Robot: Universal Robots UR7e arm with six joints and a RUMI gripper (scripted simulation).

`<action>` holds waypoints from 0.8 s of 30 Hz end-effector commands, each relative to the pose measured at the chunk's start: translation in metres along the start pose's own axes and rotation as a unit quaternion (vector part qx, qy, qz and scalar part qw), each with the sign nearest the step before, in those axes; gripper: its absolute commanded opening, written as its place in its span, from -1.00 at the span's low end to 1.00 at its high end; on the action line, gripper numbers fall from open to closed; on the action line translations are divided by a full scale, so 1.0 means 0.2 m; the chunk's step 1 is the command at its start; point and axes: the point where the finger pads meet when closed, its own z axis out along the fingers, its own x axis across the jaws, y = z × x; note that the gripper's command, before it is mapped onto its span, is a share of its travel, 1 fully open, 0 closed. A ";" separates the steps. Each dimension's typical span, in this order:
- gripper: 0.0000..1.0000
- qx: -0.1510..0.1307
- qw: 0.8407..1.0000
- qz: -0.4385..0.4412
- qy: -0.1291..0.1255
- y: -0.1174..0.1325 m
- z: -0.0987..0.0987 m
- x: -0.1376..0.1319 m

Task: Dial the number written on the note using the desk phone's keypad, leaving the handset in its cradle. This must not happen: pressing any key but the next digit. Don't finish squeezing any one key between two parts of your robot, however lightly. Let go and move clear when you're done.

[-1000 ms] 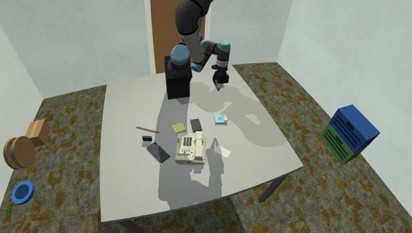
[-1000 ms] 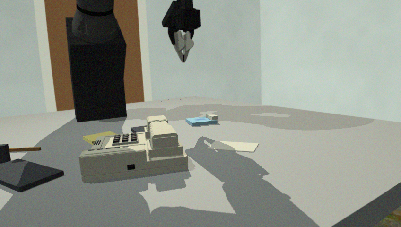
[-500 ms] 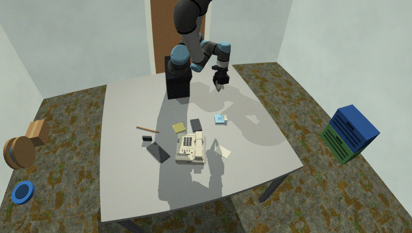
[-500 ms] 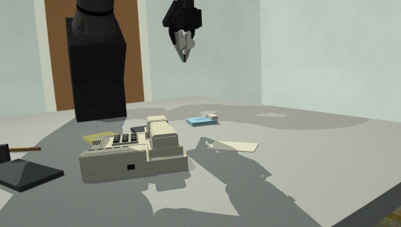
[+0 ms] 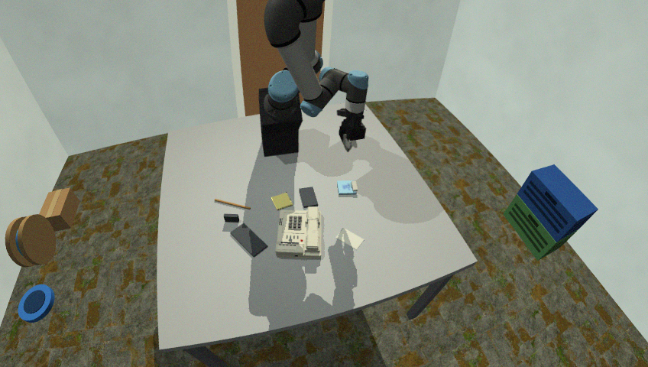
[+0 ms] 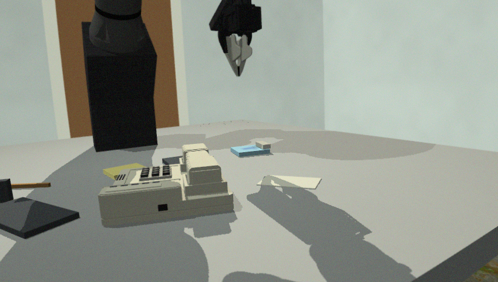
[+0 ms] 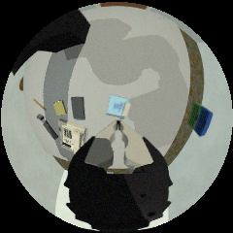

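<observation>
- Phone [image 5: 299,232] sits mid-counter [image 5: 204,281], keypad [image 5: 294,222] on its left half as seen from above, handset [image 5: 313,229] seated in cradle along its right side.
- End effector [image 6: 238,71] hangs high above counter's far part, well apart from phone; jaws fully closed, tips together, gripping nothing.
- From wrist view, tips point down toward blue pad [image 7: 117,105], phone [image 7: 73,136] off to lower left.
- Cream note [image 5: 350,238] lies flat just right of phone, partly in arm's shadow.
- Blue pad [image 5: 346,187] with small beige block [image 6: 263,144] on its edge lies beyond note.
- Yellow pad [image 5: 281,200] and dark card [image 5: 309,196] lie just behind phone.
- Pencil [image 5: 232,204], small black block [image 5: 231,217] and dark slab [image 5: 247,238] lie left of phone.
- Arm stands on black pedestal [image 5: 279,136] at counter's far edge.
</observation>
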 end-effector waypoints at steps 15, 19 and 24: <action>-1.00 0.005 1.000 -0.002 0.001 0.56 0.02 0.01; -1.00 0.005 1.000 -0.002 0.001 0.63 0.02 0.01; -1.00 0.005 1.000 -0.002 0.001 0.68 0.02 0.01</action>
